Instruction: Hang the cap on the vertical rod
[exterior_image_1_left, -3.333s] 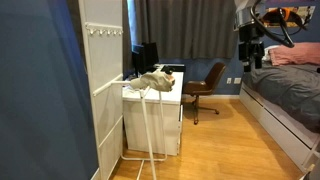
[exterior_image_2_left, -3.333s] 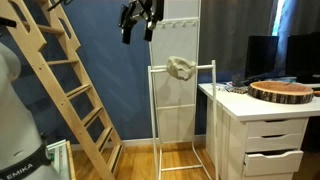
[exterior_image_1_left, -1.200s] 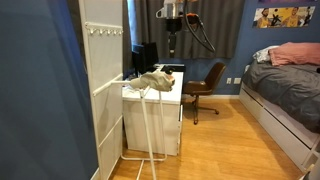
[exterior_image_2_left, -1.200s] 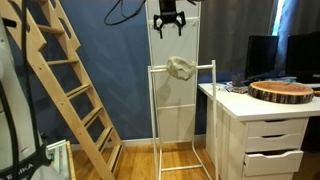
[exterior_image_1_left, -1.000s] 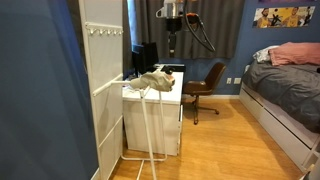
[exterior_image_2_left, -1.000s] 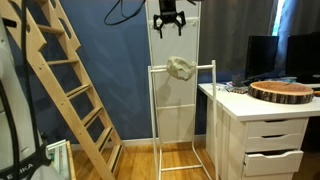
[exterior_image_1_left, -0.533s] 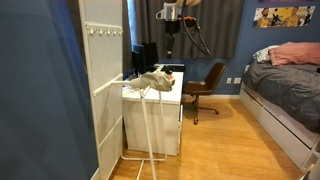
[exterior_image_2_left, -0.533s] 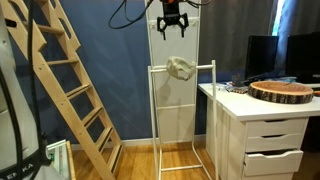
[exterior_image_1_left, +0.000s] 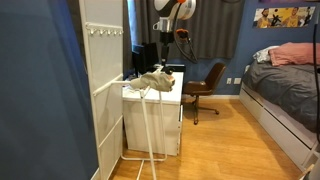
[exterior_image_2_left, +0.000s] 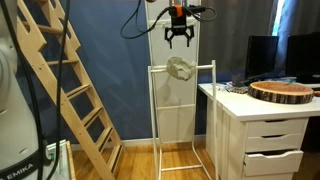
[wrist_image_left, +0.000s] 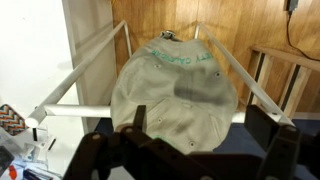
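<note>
A pale grey-green cap lies draped over the top rail of a white clothes rack; it also shows in an exterior view. The rack has upright white rods at its corners. My gripper hangs open and empty just above the cap, apart from it, and is also seen in an exterior view. In the wrist view the cap fills the middle, lying across the rail, with my open gripper's dark fingers at the bottom edge.
A white pegboard panel with hooks stands behind the rack. A white desk with drawers holds a round wooden slab. A wooden ladder leans on the blue wall. A brown chair and a bed stand beyond.
The arm has swung across the room to above the rack. In the last half second the gripper has come down closer to the cap, still open.
</note>
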